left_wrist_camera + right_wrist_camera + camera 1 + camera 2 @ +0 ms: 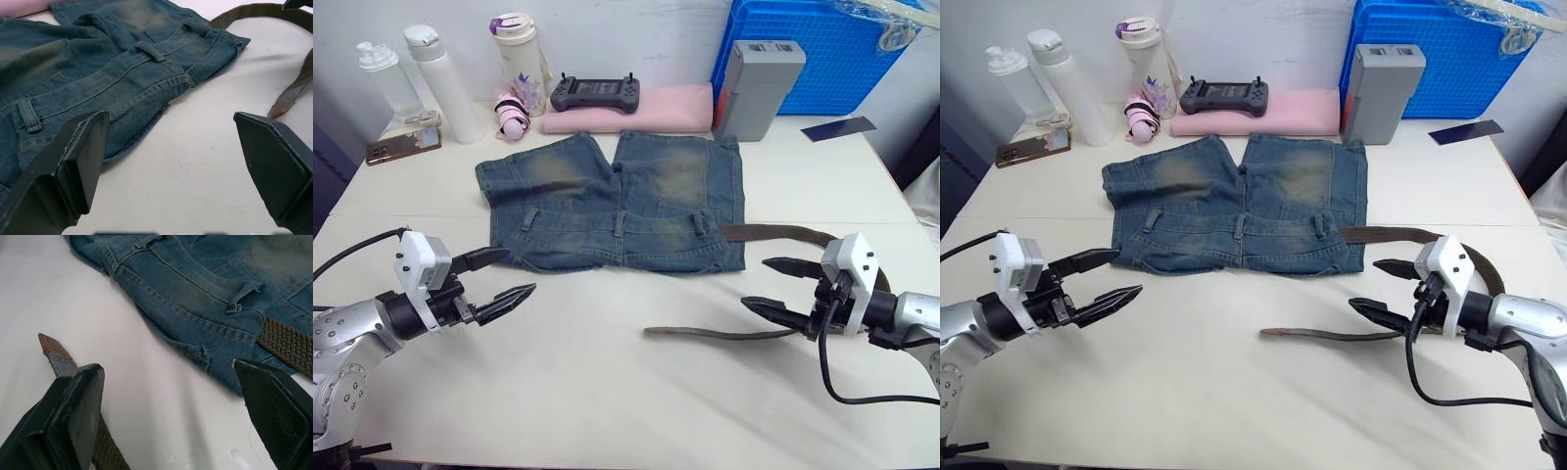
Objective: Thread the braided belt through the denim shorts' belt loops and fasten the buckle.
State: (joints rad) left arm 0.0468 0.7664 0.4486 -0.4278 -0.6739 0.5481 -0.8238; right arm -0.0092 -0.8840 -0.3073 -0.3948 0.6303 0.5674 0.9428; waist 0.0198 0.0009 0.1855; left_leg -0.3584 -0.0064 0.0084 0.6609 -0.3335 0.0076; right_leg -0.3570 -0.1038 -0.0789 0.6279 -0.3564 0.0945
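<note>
The shorts (615, 201) are lying flat at the centre of the worktop (607, 392), waistband toward the lower edge of the frame and legs pointing toward the top. Three loops (620, 224) are showing across the waistband. The belt (724, 334) is running out from the shorts' right waistband corner, curving round behind the right tool (773, 286), then stretching along the worktop toward frame left, its long axis roughly level and its tan tip pointing left. The buckle is not visible.

The left tool (501, 276) is hovering at the lower left, fingers wide apart and empty, pointing right toward the shorts' lower left corner. The right tool is sitting at the lower right, pointing left, fingers wide apart, gripping nothing; the lower finger (68, 411) is hovering over the belt's run well back from the tip.
</note>
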